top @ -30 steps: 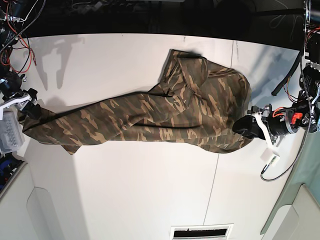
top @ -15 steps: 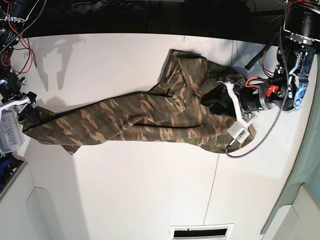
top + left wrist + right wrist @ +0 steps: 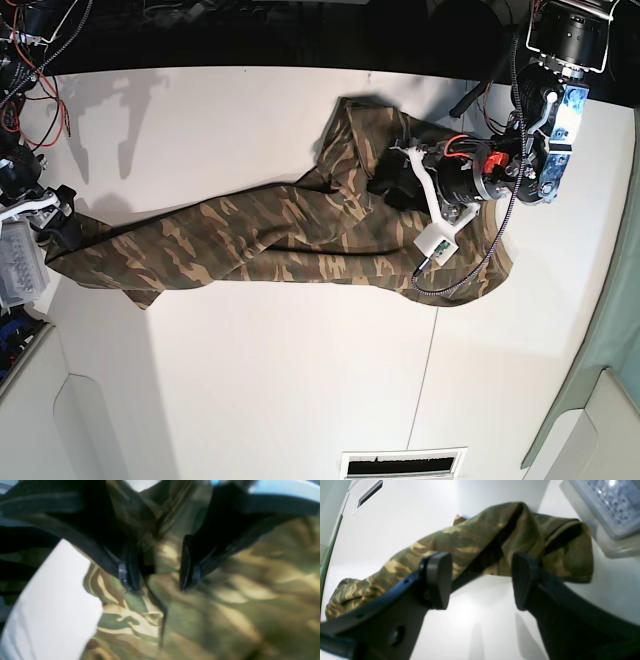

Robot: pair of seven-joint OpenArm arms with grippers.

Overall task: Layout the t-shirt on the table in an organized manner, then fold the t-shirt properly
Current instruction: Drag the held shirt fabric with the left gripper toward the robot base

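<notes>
The t-shirt [image 3: 270,235] wears a camouflage print of olive green, brown and tan blotches. The table [image 3: 250,380] beneath it is plain white, with a thin dark seam at about 5 o'clock. The left gripper [image 3: 156,580] and the right gripper [image 3: 480,580] both have black fingers.

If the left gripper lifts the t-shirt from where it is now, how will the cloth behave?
Probably floppy: the t-shirt lies in soft folds and creases across the table, so it should sag from any pinch. It is bunched in layers under the open left gripper, so a grasp may catch several at once. Stretched long, it would likely drag rather than lift clear.
</notes>
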